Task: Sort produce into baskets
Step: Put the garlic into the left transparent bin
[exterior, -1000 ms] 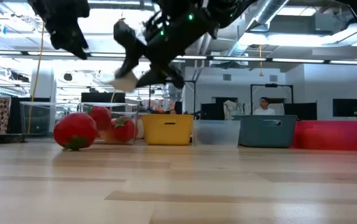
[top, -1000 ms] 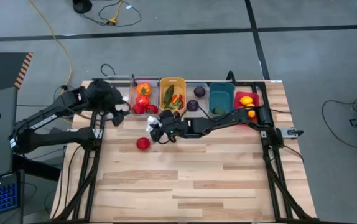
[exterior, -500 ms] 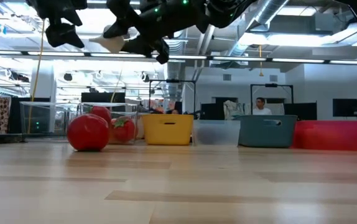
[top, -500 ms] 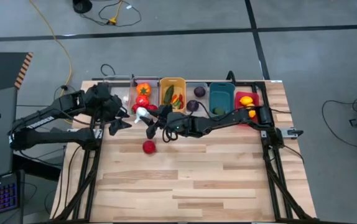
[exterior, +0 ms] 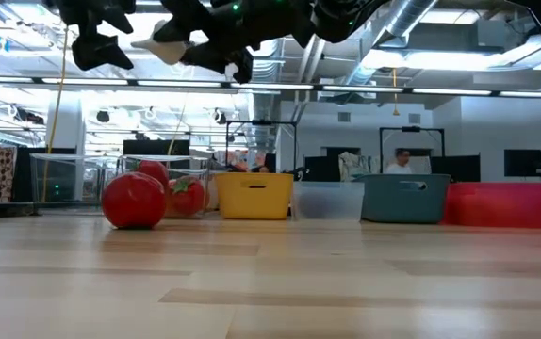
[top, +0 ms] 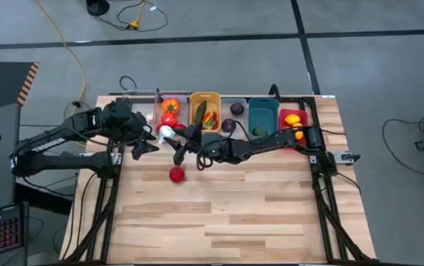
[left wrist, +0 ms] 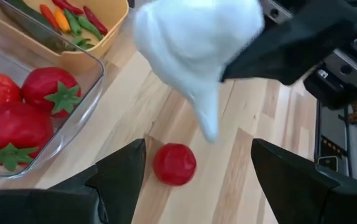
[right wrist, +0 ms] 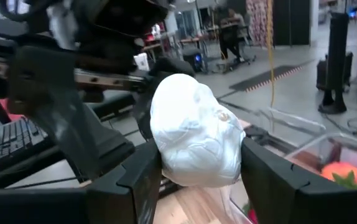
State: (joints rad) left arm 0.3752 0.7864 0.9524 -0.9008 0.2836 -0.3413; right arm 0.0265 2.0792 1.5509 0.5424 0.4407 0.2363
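the right arm's fingers (right wrist: 194, 180) are clenched on a white garlic bulb of toy plastic (top: 166, 133), holding it up off the wooden slatted bench (top: 256, 214), just in front of the clear plastic bin holding red tomatoes (top: 169, 117) second from the left in the basket row. in the right wrist view the bulb (right wrist: 194, 140) sits squarely between the two dark fingers, its pointed end hanging downward, and in the low view it (exterior: 164, 47) hangs high above the bench surface. the left arm's fingers (top: 139, 140) stand released and spread, holding nothing, close beside the garlic on its left; in the left wrist view the bulb (left wrist: 197, 53) hangs above the open gap between them. a single round red toy tomato (top: 176, 174) lies loose on the bench, well forward of the bins and below the two arms; the low view shows it (exterior: 134, 200) resting on the wood in front of the clear bin. along the back edge the row runs on from the clear tomato bin to an orange-yellow plastic bin with green and red chilies (top: 205, 112), a clear bin with two dark purple balls (top: 233, 117), a teal plastic bin (top: 263, 117) and a red plastic bin holding yellow-orange citrus (top: 293, 122), the last partly covered by the right arm.
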